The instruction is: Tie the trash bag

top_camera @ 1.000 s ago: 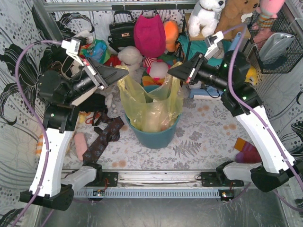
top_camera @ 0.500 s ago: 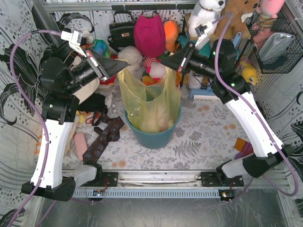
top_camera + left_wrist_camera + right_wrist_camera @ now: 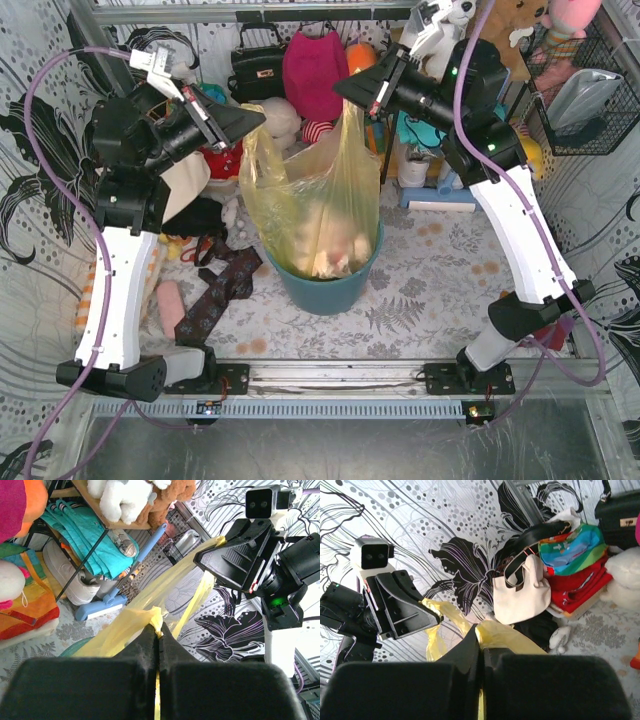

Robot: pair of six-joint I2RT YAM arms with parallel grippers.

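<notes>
The trash bag is thin yellow-green plastic, stretched tall out of the teal bin, with crumpled white paper showing low inside. My left gripper is shut on the bag's left top edge, and my right gripper is shut on its right top edge, higher up. In the left wrist view the closed left gripper pinches a fold of the trash bag. In the right wrist view the closed right gripper pinches the trash bag the same way.
Plush toys, a black handbag and folded clothes crowd the back wall. A cream tote hangs at the left. A dark patterned cloth and a pink item lie left of the bin. A wire basket hangs at right.
My right gripper has risen and both have moved back, still shut on the bag's edges. The bag has been drawn up taller out of the bin, and its mouth has narrowed.
</notes>
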